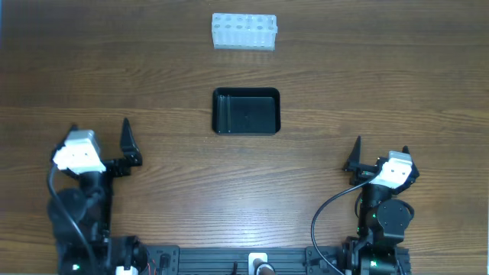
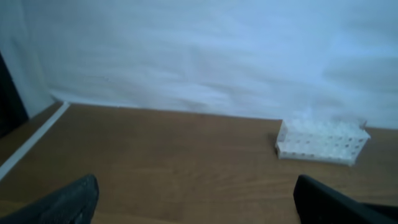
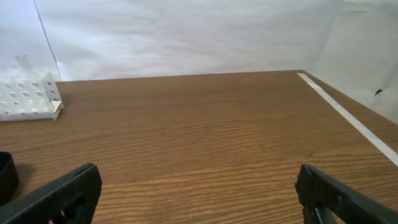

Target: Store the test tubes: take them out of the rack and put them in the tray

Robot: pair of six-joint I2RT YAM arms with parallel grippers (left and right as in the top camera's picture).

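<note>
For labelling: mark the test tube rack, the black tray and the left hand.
test tube rack [image 2: 320, 147], left wrist view, its front wall.
black tray [image 1: 246, 114], top view, its bare floor.
left hand [image 2: 196, 180], left wrist view, midway between its fingertips.

Table [image 1: 153, 76]: we see brown wood grain.
Tape strip [image 3: 348, 116]: white, along the table's edge.
Backdrop [image 2: 217, 50]: white, behind.

A brown wood-grain table [image 1: 137, 69] is seen, and two things are laid directly on it. A black rectangular tray [image 1: 246, 114] is set near its middle. A white rack [image 1: 244, 32], pierced with rows of holes, is placed up the top view from the tray, in line with it and apart from it.
</note>
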